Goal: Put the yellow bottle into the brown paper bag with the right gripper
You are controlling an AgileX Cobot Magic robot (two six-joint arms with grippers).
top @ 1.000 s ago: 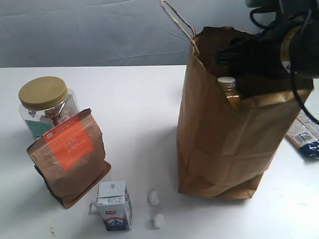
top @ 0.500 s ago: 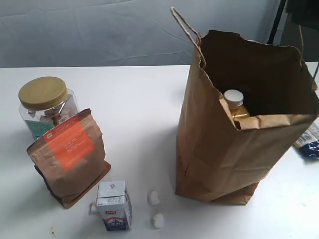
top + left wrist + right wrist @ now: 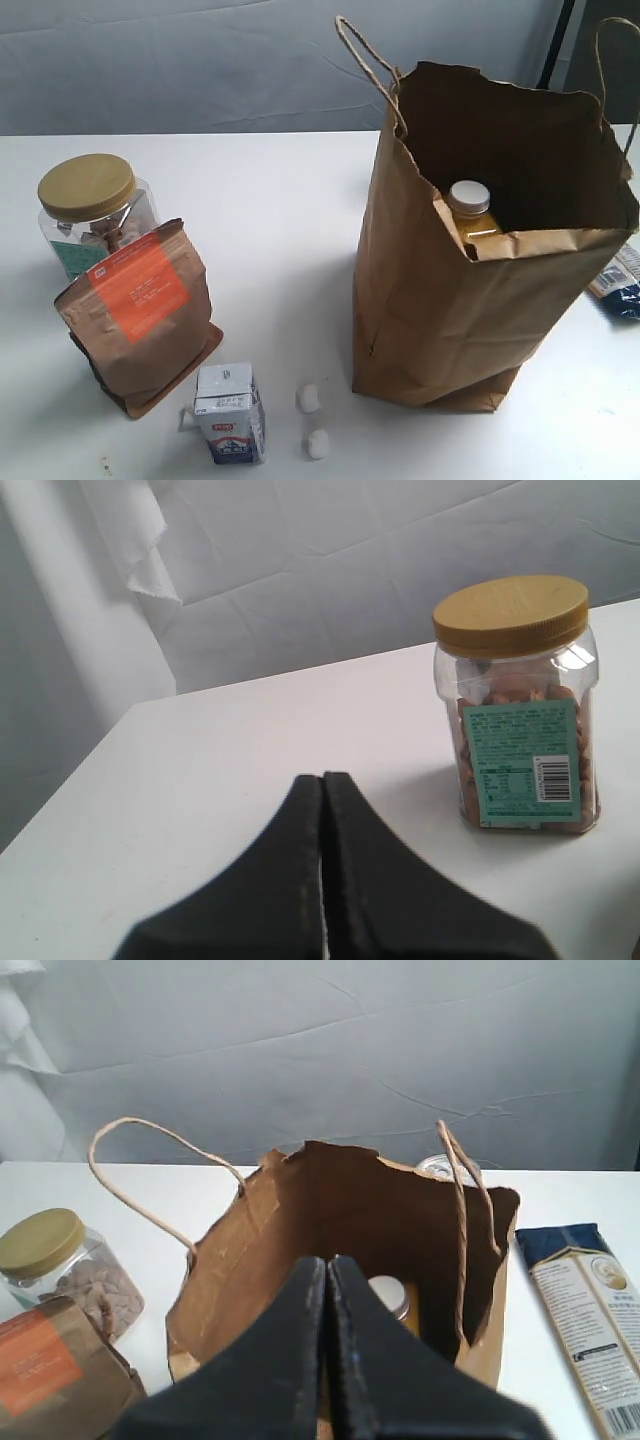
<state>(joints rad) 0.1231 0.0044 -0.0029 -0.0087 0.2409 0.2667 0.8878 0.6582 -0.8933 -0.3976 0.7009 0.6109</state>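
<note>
The brown paper bag [image 3: 470, 290] stands upright on the right of the table, its mouth open and its cord handles up. Inside it stands the yellow bottle [image 3: 470, 212], white cap up, leaning against the near wall. The right wrist view looks down into the paper bag [image 3: 300, 1220] from above and in front, and the bottle's cap [image 3: 390, 1295] shows beside my right gripper [image 3: 326, 1262], which is shut and empty, well clear of the bag. My left gripper [image 3: 322, 778] is shut with nothing in it, low over the table. Neither gripper appears in the exterior view.
At the left stand a clear jar with a gold lid [image 3: 92, 210] and a brown pouch with an orange label [image 3: 140, 310]. A small milk carton [image 3: 230, 412] and two small white caps [image 3: 312, 420] lie in front. A blue and white packet [image 3: 620, 285] lies right of the bag.
The right arm, over the bag's mouth a second ago, has lifted out of the exterior view. The bottle stays in the bag, which has shifted slightly.
</note>
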